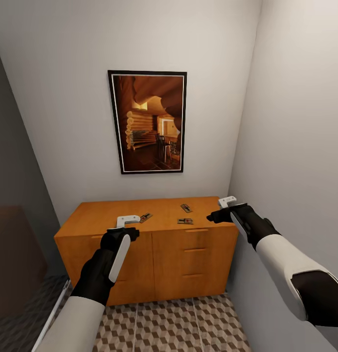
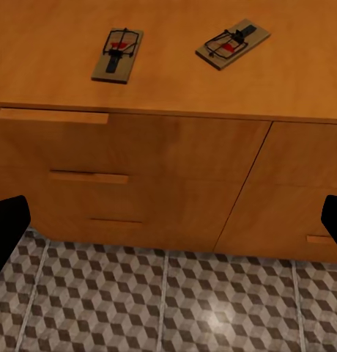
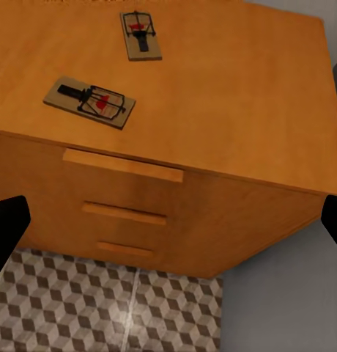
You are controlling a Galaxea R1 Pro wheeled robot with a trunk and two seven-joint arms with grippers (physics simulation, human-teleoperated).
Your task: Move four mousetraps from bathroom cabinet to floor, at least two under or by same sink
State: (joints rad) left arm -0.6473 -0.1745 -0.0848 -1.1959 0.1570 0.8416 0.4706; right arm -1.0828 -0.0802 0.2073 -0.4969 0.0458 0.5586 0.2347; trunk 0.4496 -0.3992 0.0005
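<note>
Reaching for the traps (image 1: 185, 221) on the cabinet (image 1: 154, 254), we hold both grippers, left (image 1: 128, 226) and right (image 1: 221, 209), spread wide; next, the right descends toward eleven o'clock.

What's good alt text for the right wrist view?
Two mousetraps lie apart on top of an orange-brown wooden cabinet, seen from above. Below its drawer handles is cube-patterned floor tile.

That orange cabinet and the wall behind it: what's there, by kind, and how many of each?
Mousetraps on the cabinet top: 4
Framed pictures on the wall: 1
Cabinets: 1
Total: 6
</note>
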